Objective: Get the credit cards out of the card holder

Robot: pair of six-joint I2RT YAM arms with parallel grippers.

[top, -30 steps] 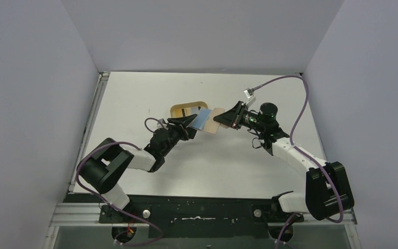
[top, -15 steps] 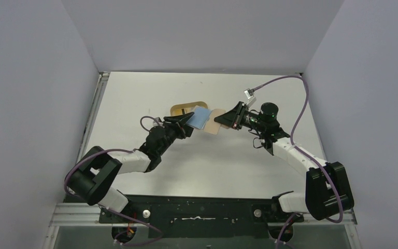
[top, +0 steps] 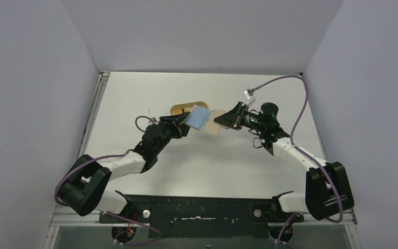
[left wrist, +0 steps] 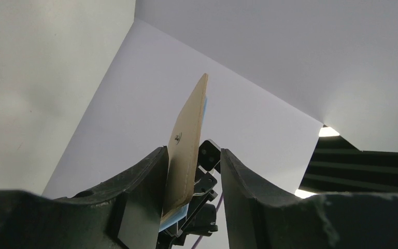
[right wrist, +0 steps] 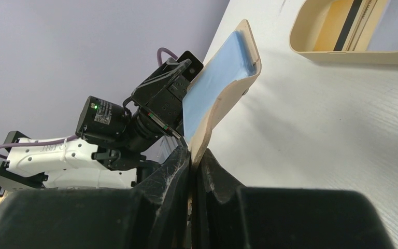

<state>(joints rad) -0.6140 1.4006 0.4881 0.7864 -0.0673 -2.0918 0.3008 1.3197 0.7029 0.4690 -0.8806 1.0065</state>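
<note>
- Above the desk's (top: 212,166) middle, toward its far edge, the wallet (top: 206,119) hangs opened with its blue lining up. No cards show in it, so pulling them out looks already done.
- Right gripper (top: 227,120) pinches the tan flap. Left gripper (top: 185,123) straddles the other half, jaws apparently apart.
- Tray (top: 176,110) behind holds something yellow and dark-striped, maybe a card; unclear.
- Mark (left wrist: 178,137) on the tan panel is unreadable.
</note>
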